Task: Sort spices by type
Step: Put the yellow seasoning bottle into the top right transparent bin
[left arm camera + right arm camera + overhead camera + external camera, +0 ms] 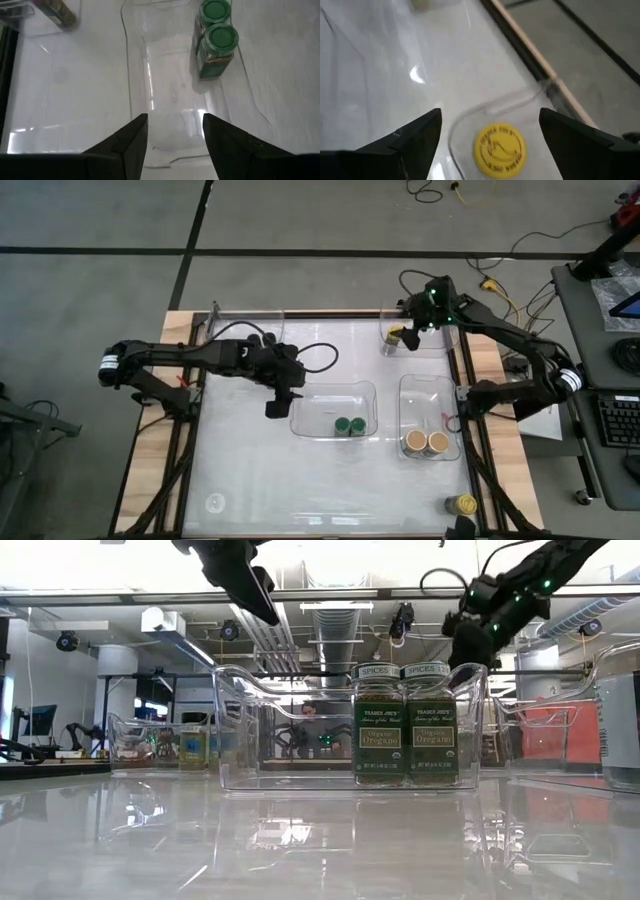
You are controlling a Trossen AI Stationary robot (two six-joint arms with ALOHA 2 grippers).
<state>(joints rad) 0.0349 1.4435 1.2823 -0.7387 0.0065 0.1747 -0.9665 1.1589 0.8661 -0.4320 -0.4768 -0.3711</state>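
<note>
You have the two green jars (350,425) together in the middle tray (300,405) and two tan jars (427,442) paired in the tray to its right. One yellow jar (499,149) stands in the far right tray (447,340), directly under your right gripper (490,130), whose fingers gape wide and empty. Another yellow jar (463,504) waits at the near right edge; I see black ones in the far left tray. Your left gripper (175,132) hovers half open, holding nothing, by the middle tray. The table (260,470) is glossy white; the lab behind is cluttered.
</note>
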